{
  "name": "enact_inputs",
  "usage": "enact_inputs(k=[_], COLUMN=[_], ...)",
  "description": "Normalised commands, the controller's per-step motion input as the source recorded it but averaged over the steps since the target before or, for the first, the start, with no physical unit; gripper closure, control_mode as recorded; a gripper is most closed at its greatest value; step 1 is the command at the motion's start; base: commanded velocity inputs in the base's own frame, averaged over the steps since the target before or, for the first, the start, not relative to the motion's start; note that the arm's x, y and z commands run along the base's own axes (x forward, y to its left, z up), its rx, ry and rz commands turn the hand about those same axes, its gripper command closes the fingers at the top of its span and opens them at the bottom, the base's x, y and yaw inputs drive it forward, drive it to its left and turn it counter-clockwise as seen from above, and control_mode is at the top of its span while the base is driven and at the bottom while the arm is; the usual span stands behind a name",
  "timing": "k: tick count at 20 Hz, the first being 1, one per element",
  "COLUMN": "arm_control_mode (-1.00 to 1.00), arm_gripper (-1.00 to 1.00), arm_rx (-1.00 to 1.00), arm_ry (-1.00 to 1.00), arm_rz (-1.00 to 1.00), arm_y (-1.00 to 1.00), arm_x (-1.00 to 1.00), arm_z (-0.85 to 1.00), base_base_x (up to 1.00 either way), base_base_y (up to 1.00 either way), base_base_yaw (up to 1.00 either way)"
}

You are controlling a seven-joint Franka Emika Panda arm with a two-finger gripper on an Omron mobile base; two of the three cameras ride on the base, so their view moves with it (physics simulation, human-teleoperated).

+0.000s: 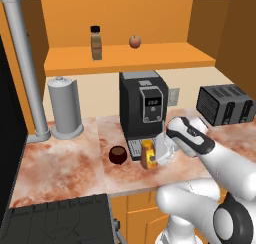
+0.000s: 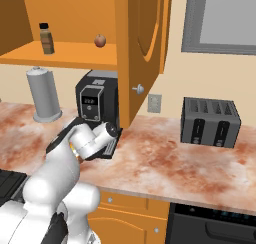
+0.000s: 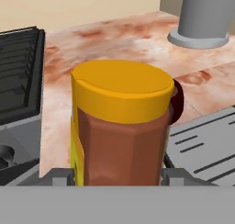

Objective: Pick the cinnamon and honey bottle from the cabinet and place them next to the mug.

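Honey bottle (image 1: 148,154) stands upright on the marbled desk (image 1: 65,163), just in front of the black coffee machine (image 1: 142,109) and near the mug (image 1: 118,155), which sits to its left in the left base view, apart from it. Claw (image 1: 161,152) is closed around the bottle from the side, its jaws partway apart with the amber body between them; in the hand view the bottle's yellow-orange cap (image 3: 121,90) sits close to the lens, and a sliver of the dark mug (image 3: 177,99) shows behind it. Whether the bottle's base touches the desk I cannot tell.

Cinnamon (image 1: 96,43) stands upright on the open shelf of the cabinet (image 1: 127,58) (a small red apple (image 1: 135,41) sits on the same shelf, well apart from it). Grey paper-towel holder (image 1: 64,108) stands on the desk left of the coffee machine, and a dark toaster (image 2: 210,122) to its right.
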Motion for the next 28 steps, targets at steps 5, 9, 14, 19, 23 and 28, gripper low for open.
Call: enact_inputs(k=[5,9,14,19,23,28], arm_control_mode=[-1.00,-1.00,-1.00,-1.00,-1.00,-1.00], arm_gripper=[1.00,1.00,1.00,1.00,1.00,1.00], arm_rx=[0.00,0.01,0.06,0.11,0.05,0.00], arm_ry=[-0.10,-0.10,-0.07,-0.02,0.00,0.00], arm_rz=[0.00,0.00,0.00,0.00,0.00,0.00], arm_y=[0.20,0.08,0.02,0.11,0.27,0.32], arm_x=[0.00,-0.12,-0.18,-0.21,-0.15,-0.05], arm_z=[-0.54,-0.40,-0.41,-0.35,-0.25,-0.19], base_base_x=[0.00,0.00,0.00,0.00,0.00,0.00], base_base_y=[0.00,0.00,0.00,0.00,0.00,0.00], base_base_yaw=[0.00,0.00,0.00,0.00,0.00,0.00])
